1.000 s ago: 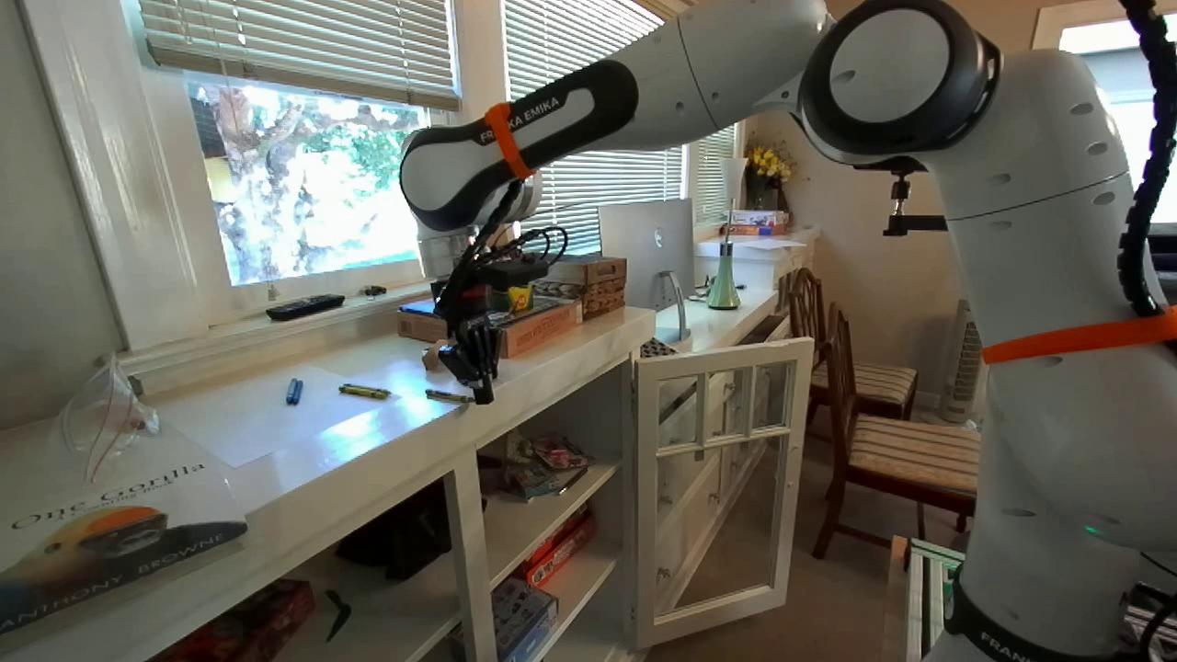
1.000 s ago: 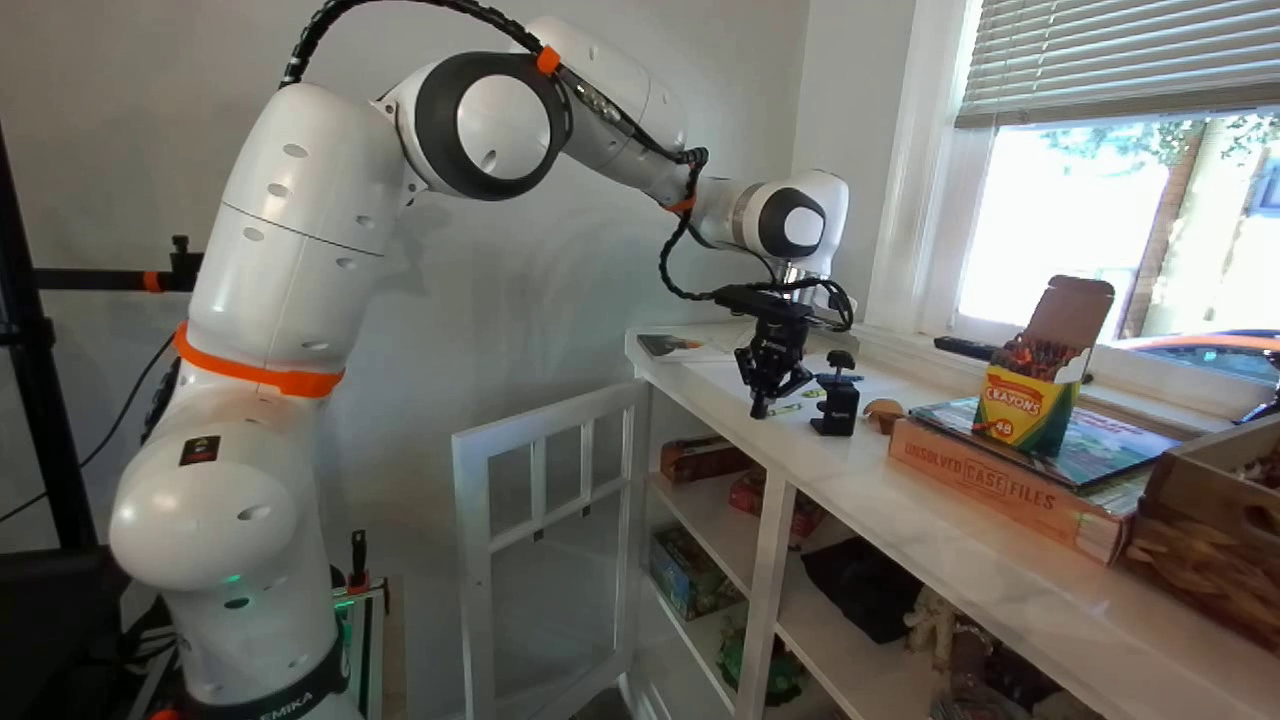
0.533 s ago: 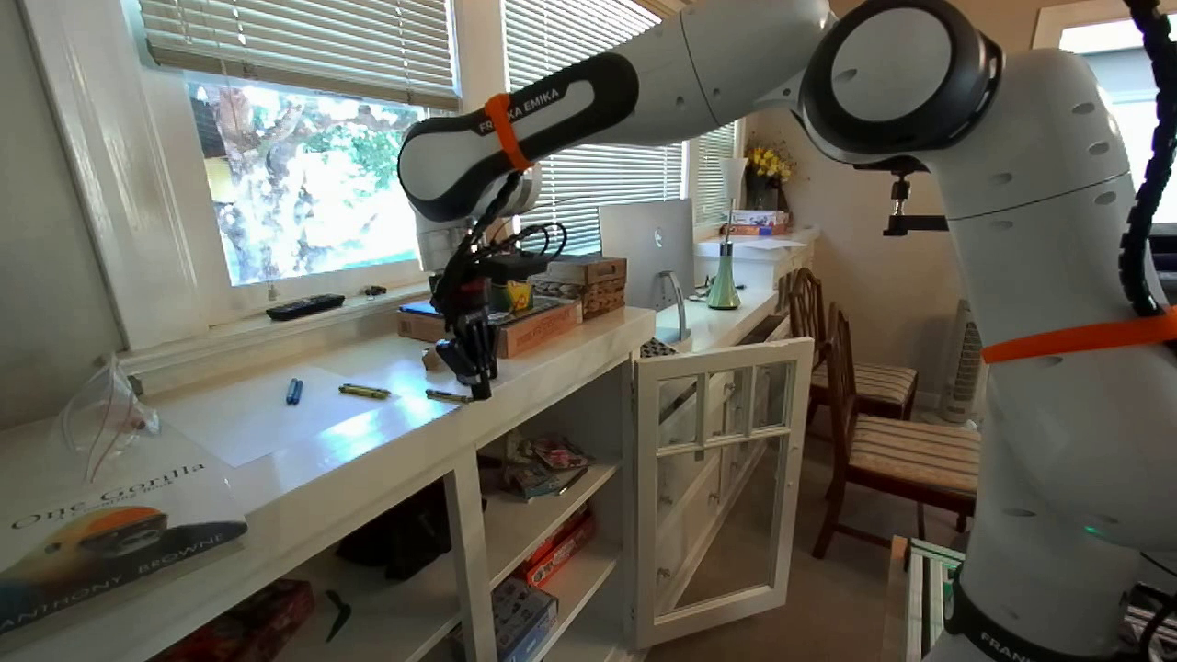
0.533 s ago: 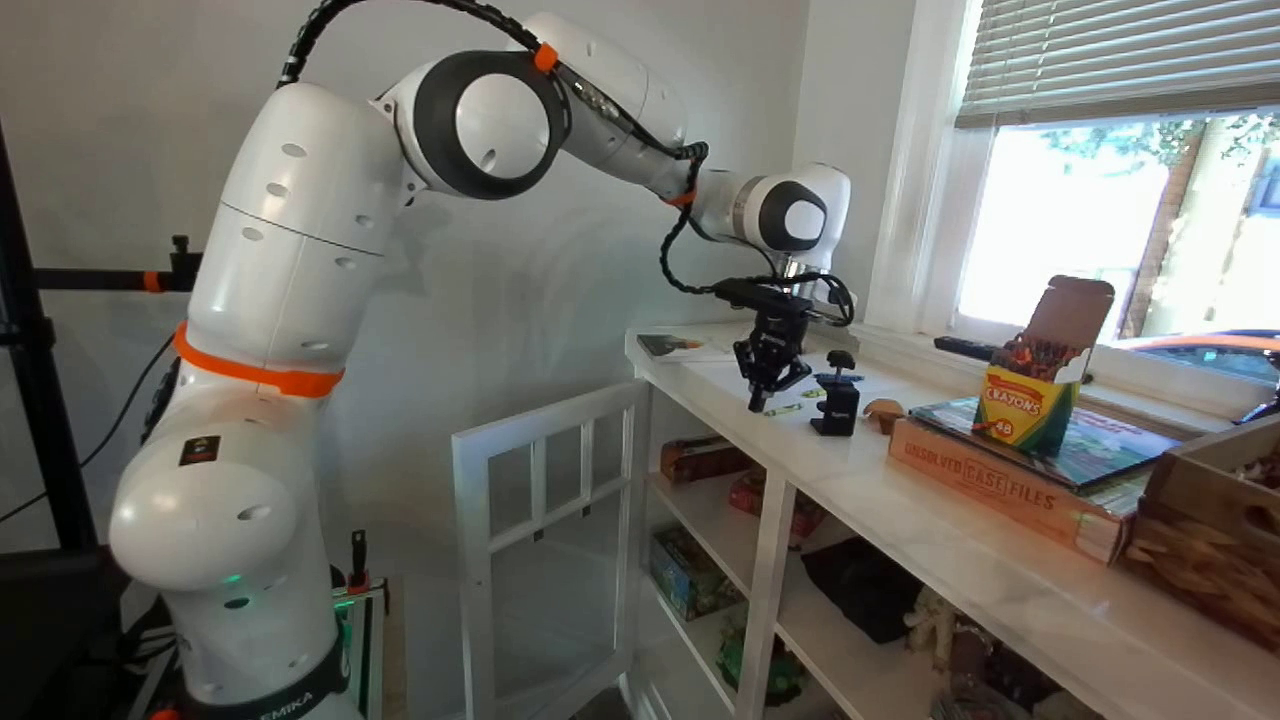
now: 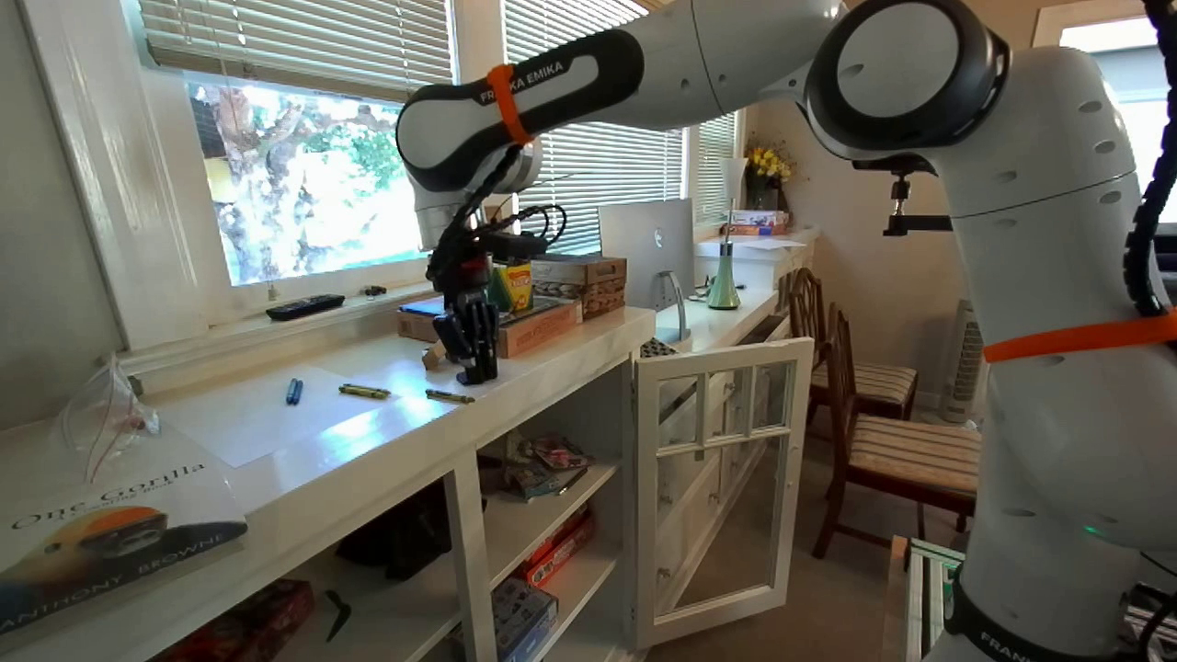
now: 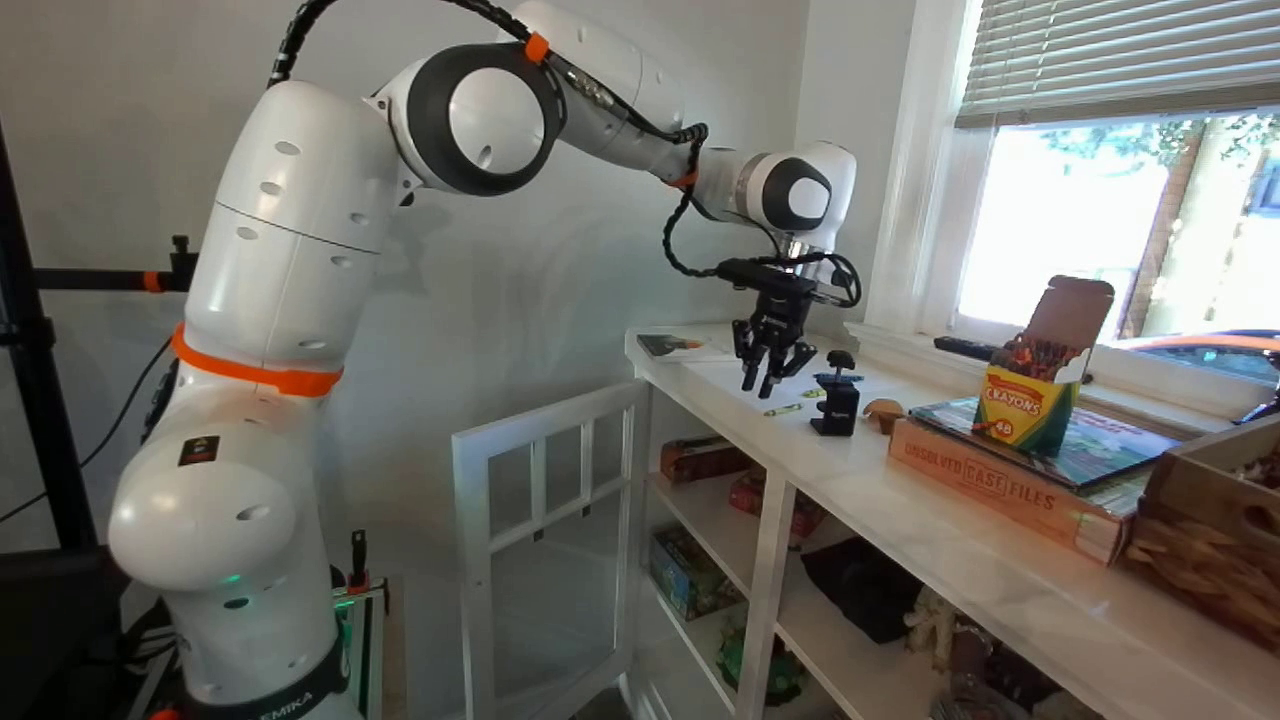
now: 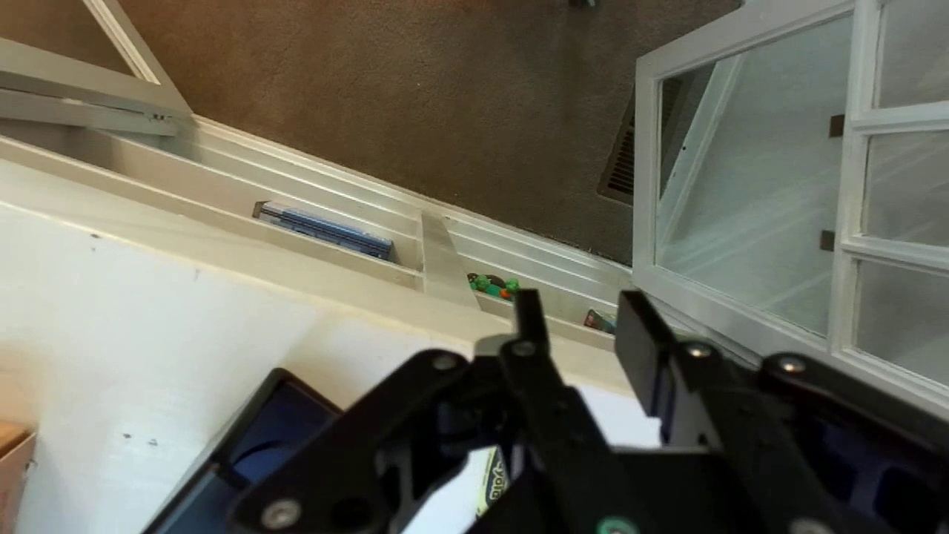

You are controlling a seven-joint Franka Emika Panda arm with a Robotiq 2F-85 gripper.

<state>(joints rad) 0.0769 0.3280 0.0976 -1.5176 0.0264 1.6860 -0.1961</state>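
Observation:
My gripper hangs above the front edge of the white counter, its fingers parted with nothing between them. In the wrist view the gap between the two fingertips of the gripper shows only shelves and counter edge behind. A yellow-green crayon lies on the counter just below and beside the fingers; part of a labelled crayon peeks out behind the gripper linkage. Another yellow-green crayon and a blue crayon lie farther along a white sheet. Close by stands a small black clamp-like object.
A yellow crayon box stands open on an orange game box, with a wooden crate beside it. A small brown object sits near the clamp. Below the counter, a glass-paned cabinet door stands ajar. A book lies at the counter's end.
The gripper has risen from near the counter surface, and its fingers have gone from together to apart. The crayon beneath it lies where it was.

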